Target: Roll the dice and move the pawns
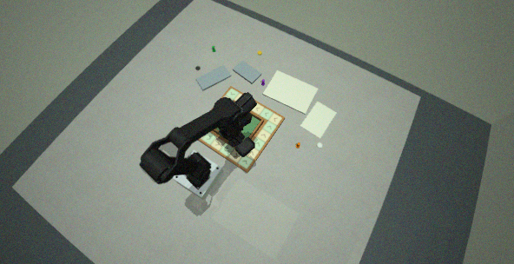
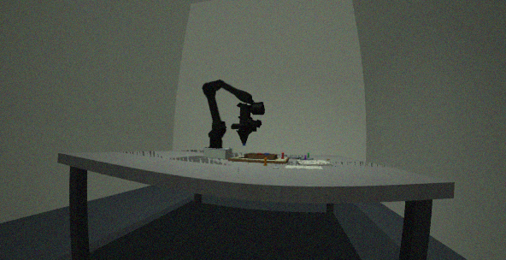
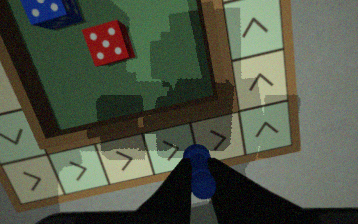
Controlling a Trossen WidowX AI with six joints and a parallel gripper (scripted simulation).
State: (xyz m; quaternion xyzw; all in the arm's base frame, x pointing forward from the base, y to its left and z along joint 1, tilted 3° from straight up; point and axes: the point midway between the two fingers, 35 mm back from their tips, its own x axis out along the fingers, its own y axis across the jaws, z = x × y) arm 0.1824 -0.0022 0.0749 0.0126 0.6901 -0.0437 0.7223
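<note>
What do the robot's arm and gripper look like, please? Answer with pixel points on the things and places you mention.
The arm (image 1: 197, 126) (image 2: 215, 113) is matte black throughout, with chunky rounded joints and an open loop in one link. The gripper (image 2: 244, 144) (image 3: 198, 165) is black too, with two fingers that taper to narrow tips. I can make out no cables or markings on either.

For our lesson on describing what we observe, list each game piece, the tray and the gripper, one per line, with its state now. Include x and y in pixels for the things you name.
Gripper (image 1: 238, 141) (image 2: 244, 144) (image 3: 198, 165): closed on the blue pawn
Blue pawn (image 2: 244, 144) (image 3: 201, 172): held above the board
Red die (image 3: 106, 43): in the tray, five up
Blue die (image 3: 45, 9): in the tray, top face cut off
Tray (image 3: 223, 90): holding both dice
Red pawn (image 2: 282, 156): standing
Orange pawn (image 1: 298, 145) (image 2: 265, 161): standing
</note>
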